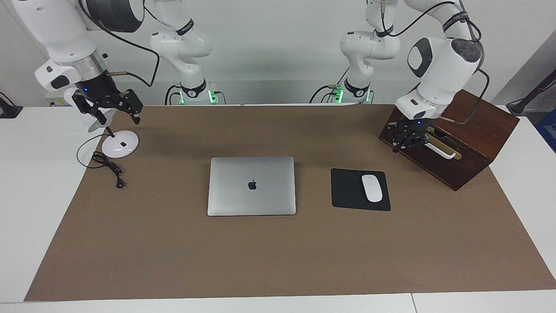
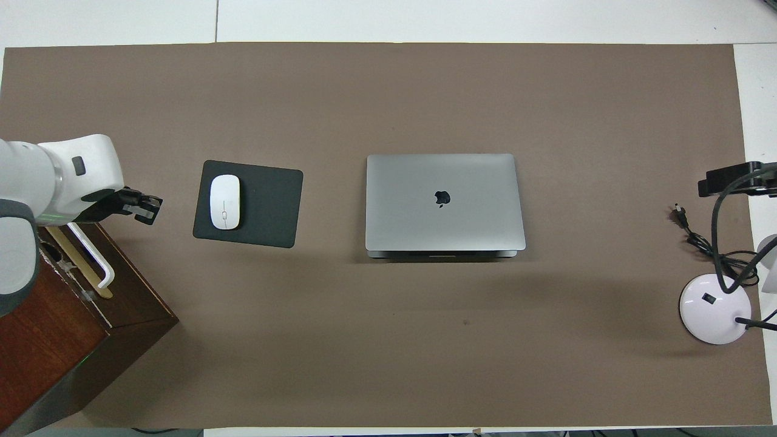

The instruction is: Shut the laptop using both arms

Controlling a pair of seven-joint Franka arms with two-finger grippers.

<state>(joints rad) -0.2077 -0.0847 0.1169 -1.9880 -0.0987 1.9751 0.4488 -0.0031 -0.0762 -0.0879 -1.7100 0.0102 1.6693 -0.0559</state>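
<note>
The silver-grey laptop [image 1: 251, 186] lies in the middle of the brown mat with its lid down flat and the apple logo facing up; it also shows in the overhead view [image 2: 444, 201]. My left gripper [image 1: 406, 140] hangs over the edge of the wooden box at the left arm's end of the table, away from the laptop; it also shows in the overhead view [image 2: 144, 207]. My right gripper [image 1: 119, 118] is raised over the lamp base at the right arm's end, with its fingers spread and empty. Only part of it shows in the overhead view [image 2: 731, 180].
A black mouse pad [image 1: 347, 191] with a white mouse [image 1: 372, 188] lies beside the laptop toward the left arm's end. A dark wooden box [image 1: 478, 126] with a white handle stands there too. A white lamp base [image 1: 120, 143] and a black cable [image 1: 108, 167] lie at the right arm's end.
</note>
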